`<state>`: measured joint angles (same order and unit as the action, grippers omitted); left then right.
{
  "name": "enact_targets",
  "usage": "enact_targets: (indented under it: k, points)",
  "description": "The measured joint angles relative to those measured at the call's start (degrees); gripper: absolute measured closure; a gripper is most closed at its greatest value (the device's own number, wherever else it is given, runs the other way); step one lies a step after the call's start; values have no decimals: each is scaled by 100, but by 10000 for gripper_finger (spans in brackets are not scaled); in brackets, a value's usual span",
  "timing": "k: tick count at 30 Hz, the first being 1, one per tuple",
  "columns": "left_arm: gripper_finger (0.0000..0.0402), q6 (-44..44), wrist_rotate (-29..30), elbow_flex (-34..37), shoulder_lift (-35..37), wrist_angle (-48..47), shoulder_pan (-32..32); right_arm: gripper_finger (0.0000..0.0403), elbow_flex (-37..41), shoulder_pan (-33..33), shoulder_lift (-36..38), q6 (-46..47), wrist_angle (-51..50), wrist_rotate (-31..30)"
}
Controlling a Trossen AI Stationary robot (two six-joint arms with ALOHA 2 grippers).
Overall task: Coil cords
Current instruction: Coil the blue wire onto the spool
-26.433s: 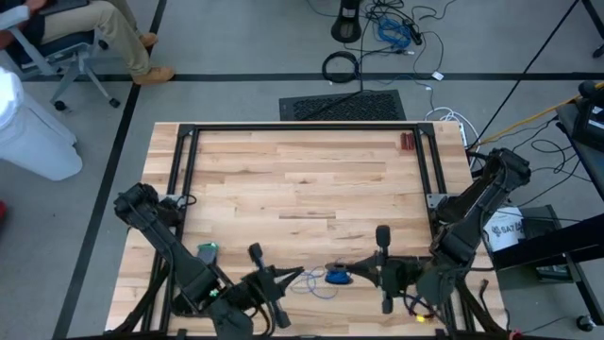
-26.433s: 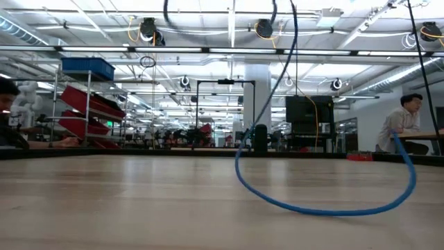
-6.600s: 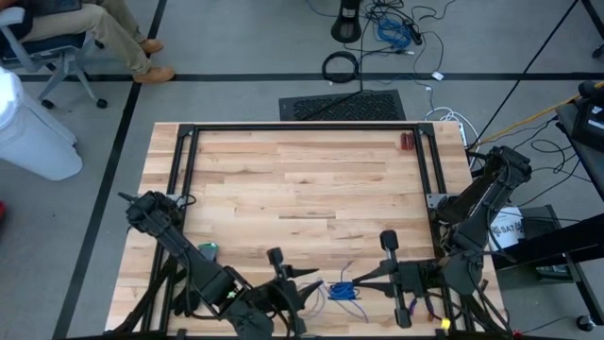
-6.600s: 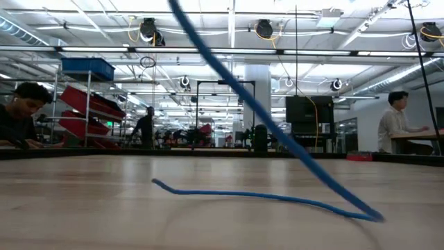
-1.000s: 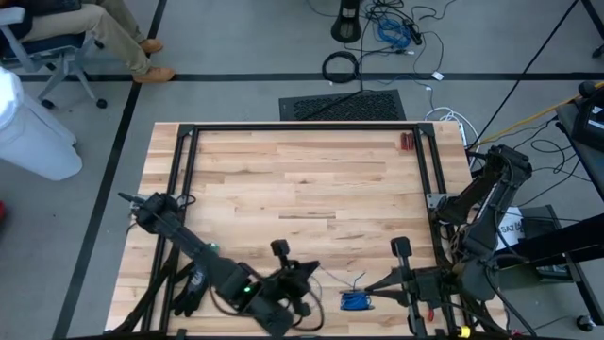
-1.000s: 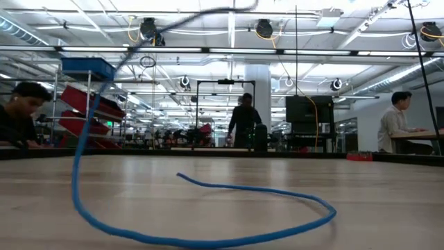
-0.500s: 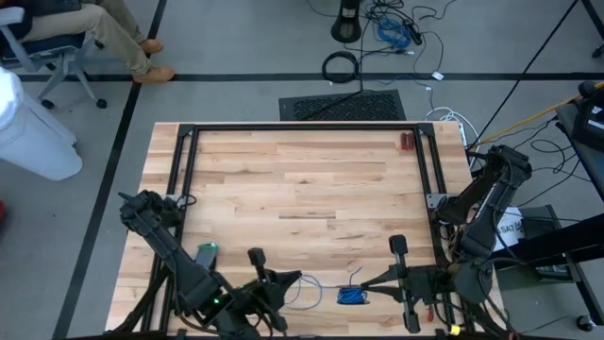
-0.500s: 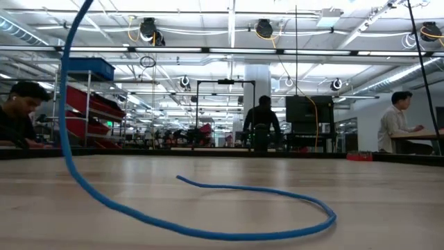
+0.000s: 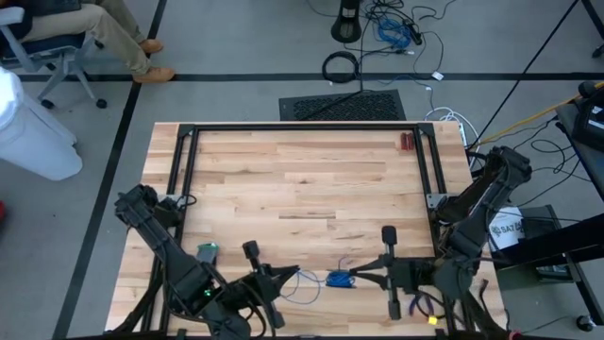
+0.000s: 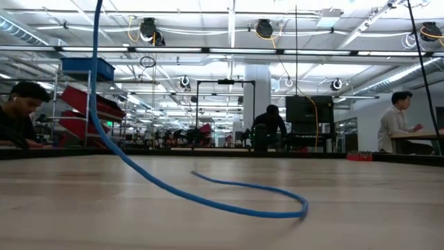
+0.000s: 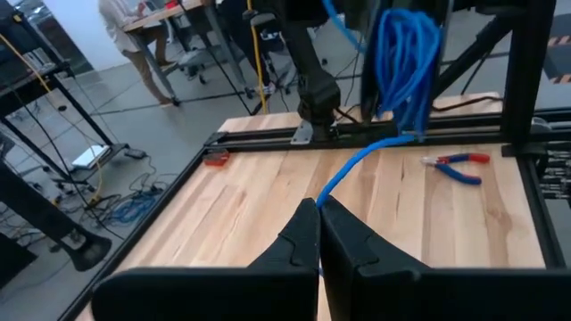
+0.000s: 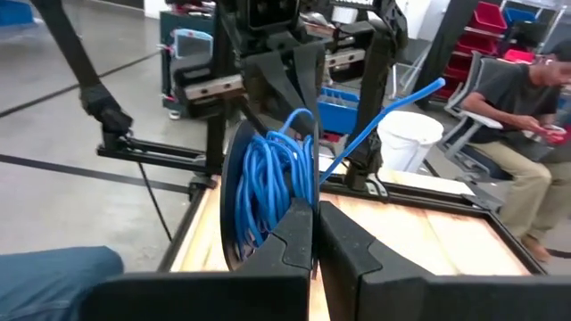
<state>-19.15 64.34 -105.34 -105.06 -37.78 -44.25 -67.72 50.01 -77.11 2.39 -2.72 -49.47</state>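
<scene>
I see the wooden table (image 9: 302, 179) with its black frame rail (image 9: 302, 127), both arms low at the near edge. Left arm (image 9: 156, 231) comes in from the left, right arm (image 9: 477, 212) from the right, and their grippers face each other across a short gap.

Right gripper (image 12: 314, 234): jaws pressed together, pinching the coiled bundle of the blue cord (image 12: 268, 192). From above, the bundle (image 9: 338, 279) hangs at the right gripper's tip (image 9: 351, 277), near the table's near edge, about midway along it. In the left wrist view the same coil (image 11: 406, 53) hangs bunched, and one strand runs from it down to my left fingers.

Left gripper (image 11: 318, 234): jaws pressed together on the cord's free strand (image 11: 357, 165), which enters right at the fingertips. From above, the left gripper (image 9: 293, 276) sits just beside the bundle, thin loops of cord (image 9: 310, 288) lying on the wood between the two.

Low view: a slack run of cord (image 10: 229, 198) curves over the tabletop, rising steeply at the picture's left and out of the top.

Small stuff: red-handled pliers (image 11: 457, 163) lie on the wood by the frame, and a small red item (image 9: 407, 142) sits at the far right rail. A green-lit part (image 9: 207, 251) shows on the left arm. People sit at desks beyond the table (image 10: 17, 114).
</scene>
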Motion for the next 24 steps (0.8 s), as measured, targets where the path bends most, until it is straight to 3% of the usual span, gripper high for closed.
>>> enact_targets:
  k: [8, 24]
  points:
    - [402, 180, -272, -11, -2, 242, 125, 403, 0, -327, -144, 0, -91, -49]
    - [402, 651, -347, -736, -13, 314, 278, 403, -1, -463, -158, 250, -486, -1]
